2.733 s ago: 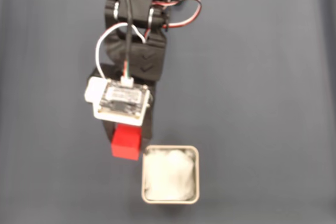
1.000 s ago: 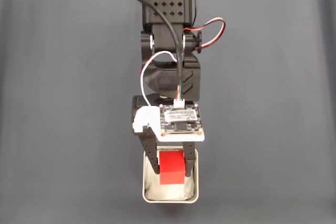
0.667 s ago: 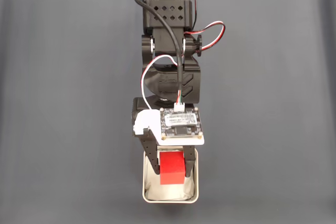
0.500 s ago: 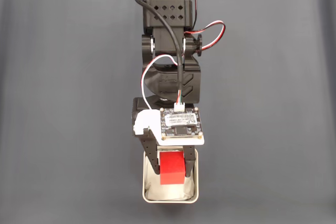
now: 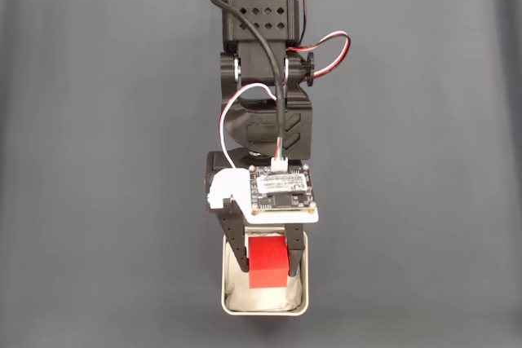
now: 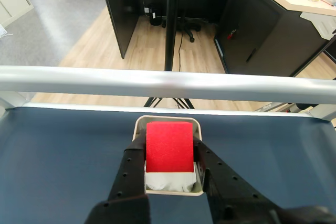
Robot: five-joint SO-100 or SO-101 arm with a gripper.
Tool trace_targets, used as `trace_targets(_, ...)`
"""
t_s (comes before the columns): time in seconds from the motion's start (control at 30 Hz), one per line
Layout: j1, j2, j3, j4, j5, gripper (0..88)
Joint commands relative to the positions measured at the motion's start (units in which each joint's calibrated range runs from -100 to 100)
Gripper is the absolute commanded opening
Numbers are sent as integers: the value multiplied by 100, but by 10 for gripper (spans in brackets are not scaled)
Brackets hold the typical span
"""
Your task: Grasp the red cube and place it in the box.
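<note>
Jaws of the gripper [image 5: 267, 265] are clamped on the red cube [image 5: 267, 263], held over the white lining of the box [image 5: 226, 303] at the 6 o'clock edge of the fixed view; transport looks complete, with release and withdrawal remaining.

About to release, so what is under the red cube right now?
The small square metal box with white lining sits under the matte red cube, held by the end effector. The cube hides any gap.
</note>
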Motion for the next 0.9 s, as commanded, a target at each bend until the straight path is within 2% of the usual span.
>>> trace_targets(0.0, 4, -73, -133, -202, 20, 68)
trace_targets(0.27, 4, -55, -133, -219, 10, 77)
trace_targets(0.47, 54, -99, -115, -252, 20, 337)
trace_targets(0.57, 68, -133, -105, -260, -20, 425)
trace_targets(0.87, 83, -237, 40, -260, 49, 460)
